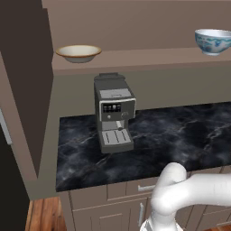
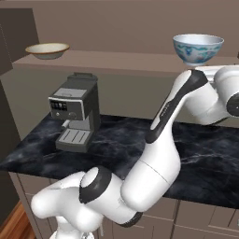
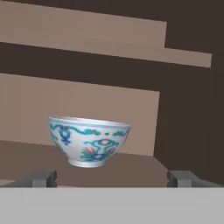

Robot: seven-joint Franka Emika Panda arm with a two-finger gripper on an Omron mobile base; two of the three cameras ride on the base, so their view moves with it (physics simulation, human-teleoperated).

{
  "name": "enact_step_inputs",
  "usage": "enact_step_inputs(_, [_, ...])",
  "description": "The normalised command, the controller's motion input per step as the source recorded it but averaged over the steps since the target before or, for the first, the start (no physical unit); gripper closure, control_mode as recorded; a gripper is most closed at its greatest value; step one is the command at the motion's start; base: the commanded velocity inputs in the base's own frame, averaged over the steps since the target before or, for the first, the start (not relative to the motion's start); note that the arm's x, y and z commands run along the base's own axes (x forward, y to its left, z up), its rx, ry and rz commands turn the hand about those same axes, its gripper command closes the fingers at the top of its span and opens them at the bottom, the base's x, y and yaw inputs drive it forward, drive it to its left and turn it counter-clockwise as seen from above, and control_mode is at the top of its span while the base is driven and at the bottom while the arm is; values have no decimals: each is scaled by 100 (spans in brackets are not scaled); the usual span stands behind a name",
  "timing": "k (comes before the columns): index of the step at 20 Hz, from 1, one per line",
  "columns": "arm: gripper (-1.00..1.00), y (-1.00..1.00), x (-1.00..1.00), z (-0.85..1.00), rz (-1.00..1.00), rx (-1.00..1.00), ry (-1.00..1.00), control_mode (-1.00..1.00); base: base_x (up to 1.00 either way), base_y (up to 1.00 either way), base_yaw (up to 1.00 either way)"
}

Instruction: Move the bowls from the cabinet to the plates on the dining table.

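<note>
We face the cabinet (image 1: pixel 135 27), open, its plain brown shelf (image 1: pixel 149 58) running across both base views above a black, white-veined marble counter (image 1: pixel 180 135). Below the counter we see taupe drawer fronts (image 1: pixel 117 191) with short silver handles. Our white arm (image 2: pixel 158 158) rises from the lower left of the right base view, bends over the counter and reaches up to the right, toward the shelf's right end.

On the counter, against the back wall and under the left part of the shelf, stands a grey coffee machine (image 1: pixel 114 113), upright, with a dark display panel and a drip tray at its foot.

Both bowls sit on the shelf, well apart. The white bowl with blue floral pattern (image 3: pixel 89 141) stands upright near the right end; in the hand view it lies ahead of us, a little left of centre. The shallow cream bowl (image 1: pixel 78 53) with its tan rim rests toward the left end, above the coffee machine.

Our gripper (image 3: pixel 113 178) holds nothing: its fingertips (image 3: pixel 41 178) stand wide apart at the bottom of the hand view, short of the patterned bowl and not touching it.
</note>
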Motion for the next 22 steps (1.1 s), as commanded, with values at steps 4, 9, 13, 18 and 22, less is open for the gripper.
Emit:
enact_step_inputs(4, [-100,27,-16,29,14,-4,0,-100,0,0,0])
enact_step_inputs(9, [-100,29,-12,24,14,-3,0,-100,0,0,0])
enact_step_inputs(13, [-100,42,-16,15,10,-5,-3,-100,0,0,0])
enact_step_inputs(18, [-100,44,-25,4,4,-13,-10,-100,0,0,0])
enact_step_inputs(22, [-100,44,-22,0,3,-12,-14,-100,0,0,0])
